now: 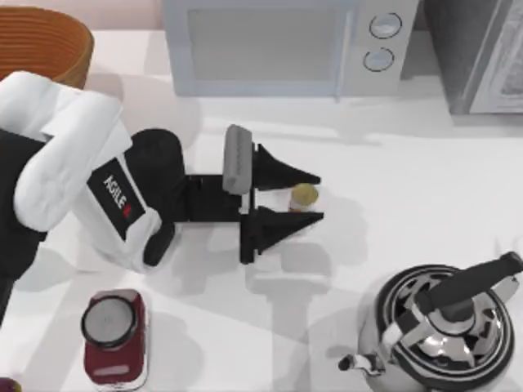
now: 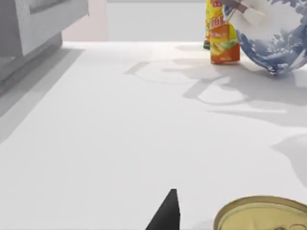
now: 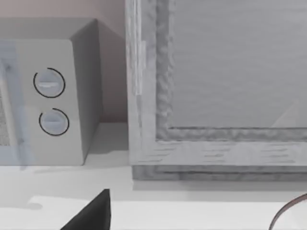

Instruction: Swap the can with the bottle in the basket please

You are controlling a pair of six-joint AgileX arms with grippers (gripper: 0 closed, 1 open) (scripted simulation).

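Reaching across the middle of the white counter, my left arm holds its black pincer at the can. The pincer is spread wide, one finger on each side of the can, and I cannot tell whether either finger touches it. The can is tiny, with a dull gold round top, and it stands upright on the counter between the fingertips. In the left wrist view, the gold top sits very close to the camera, just beside one dark fingertip.

The basket, orange-brown woven wicker, sits at the counter's far left corner, well apart from the can and partly behind the arm's white casing. A dark red can with a grey top stands near the front left edge. A shiny metal kettle with a black handle stands at the front right. A grey microwave lines the back edge.

The left wrist view also shows an orange and yellow carton farther off beside a blue and white bowl. The right wrist view faces the microwave's two dials; a dark fingertip of the right pincer shows there, and I cannot tell how it is set.
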